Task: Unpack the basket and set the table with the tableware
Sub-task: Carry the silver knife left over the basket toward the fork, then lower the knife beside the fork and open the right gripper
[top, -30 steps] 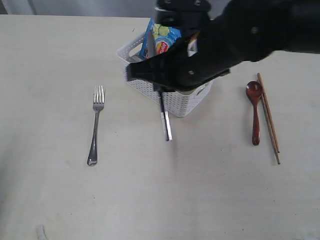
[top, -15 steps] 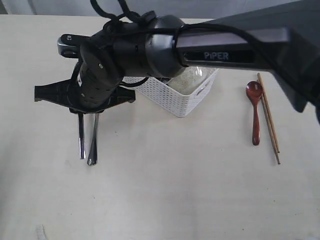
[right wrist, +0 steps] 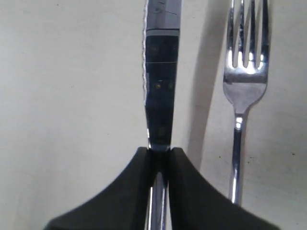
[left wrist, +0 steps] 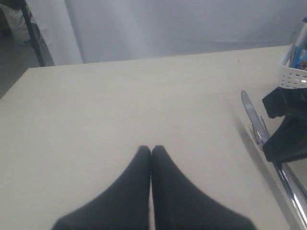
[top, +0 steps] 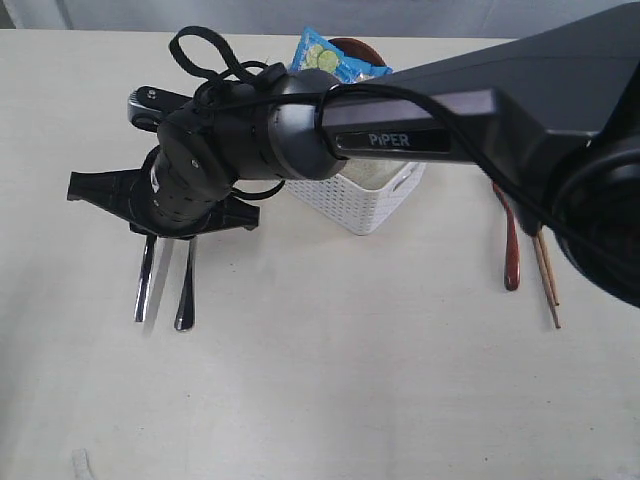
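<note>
Glossy metal knife [right wrist: 160, 96], shiny metal fork [right wrist: 244, 81], matt pale table [top: 350, 380], white perforated plastic basket [top: 365, 205]

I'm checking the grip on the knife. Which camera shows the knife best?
The right wrist view: the knife is close up, clamped in the right gripper beside the fork. The exterior view shows only its handle below the gripper; the left wrist view catches a shiny sliver at the edge.

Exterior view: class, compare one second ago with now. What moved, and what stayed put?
The right end effector, shut on the knife, carried it from in front of the basket across the table to just beyond the fork, on the side away from the basket. The fork, basket, spoon and chopsticks stayed where they were.
</note>
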